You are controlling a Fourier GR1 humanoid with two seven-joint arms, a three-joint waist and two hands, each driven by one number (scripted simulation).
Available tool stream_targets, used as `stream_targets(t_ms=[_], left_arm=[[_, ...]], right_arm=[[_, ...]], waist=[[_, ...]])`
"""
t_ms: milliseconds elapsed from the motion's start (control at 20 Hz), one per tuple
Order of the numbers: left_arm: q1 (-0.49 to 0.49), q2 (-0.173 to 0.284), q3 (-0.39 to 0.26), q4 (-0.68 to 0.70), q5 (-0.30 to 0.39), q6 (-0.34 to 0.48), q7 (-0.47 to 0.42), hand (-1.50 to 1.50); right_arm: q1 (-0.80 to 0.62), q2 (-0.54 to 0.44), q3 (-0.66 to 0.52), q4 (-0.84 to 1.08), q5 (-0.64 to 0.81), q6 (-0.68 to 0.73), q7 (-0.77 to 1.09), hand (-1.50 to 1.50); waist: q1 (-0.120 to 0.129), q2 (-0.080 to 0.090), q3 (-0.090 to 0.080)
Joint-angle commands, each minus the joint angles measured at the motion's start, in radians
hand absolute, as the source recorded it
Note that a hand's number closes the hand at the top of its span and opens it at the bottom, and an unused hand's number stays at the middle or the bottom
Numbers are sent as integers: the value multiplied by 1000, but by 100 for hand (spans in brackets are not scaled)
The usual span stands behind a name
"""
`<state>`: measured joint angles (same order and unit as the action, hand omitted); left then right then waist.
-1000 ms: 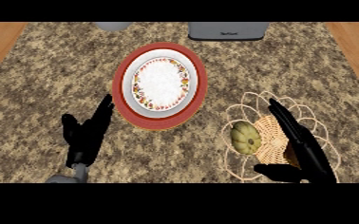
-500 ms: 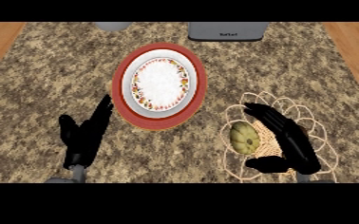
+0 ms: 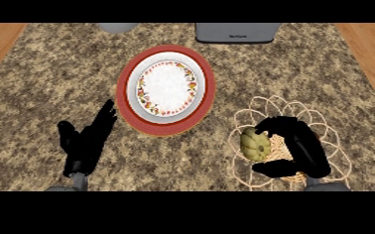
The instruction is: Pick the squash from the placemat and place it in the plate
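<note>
At the bottom left of the picture is the left hand [image 3: 86,141]. It is open, with its fingers straight and pointing up toward the top of the picture. It holds nothing. It sits over the counter [image 3: 66,74], which is speckled brown and tan.

At the bottom right is the right hand [image 3: 300,148]. Its fingers and thumb are curled around the right side of the squash [image 3: 256,144]. The fingers bend over the top of the squash and the thumb comes in under it. The squash is round, bumpy and yellow-green. It is on the placemat [image 3: 270,106], near the left part of it. The placemat is pale and woven, with looped edges like a flower. The hand hides much of the mat's right side.

Up and to the left of the mat, in the middle of the picture, is the plate [image 3: 169,87]. It is white with a ring of small flowers. It sits on a bigger red plate [image 3: 127,110]. The red plate's lower right edge is near the mat but does not touch it. The tips of the left hand's fingers are just beside the red plate's lower left edge.

At the top of the picture is a gray box [image 3: 236,32] to the right of the middle. A gray round thing [image 3: 117,28] shows at the top left, cut off by the edge. Strips of wood [image 3: 10,35] show at both top corners.
</note>
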<state>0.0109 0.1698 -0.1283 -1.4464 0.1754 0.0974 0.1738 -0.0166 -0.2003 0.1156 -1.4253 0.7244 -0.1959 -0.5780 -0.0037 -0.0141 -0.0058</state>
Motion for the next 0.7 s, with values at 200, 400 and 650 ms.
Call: stream_targets(t_ms=[200,400,650], left_arm=[[-5,-6,-22,-3,-12,-4,39,0],[-10,-4,-19,-4,-11,-6,36,0],[-3,-13,-23,6,-8,-9,35,0]], right_arm=[[47,193,232,-4,242,-80,367,150],[59,195,276,-74,278,-51,479,150],[7,196,360,-183,344,-140,666,150]], waist=[[39,18,-5],[47,17,-8],[52,2,-3]])
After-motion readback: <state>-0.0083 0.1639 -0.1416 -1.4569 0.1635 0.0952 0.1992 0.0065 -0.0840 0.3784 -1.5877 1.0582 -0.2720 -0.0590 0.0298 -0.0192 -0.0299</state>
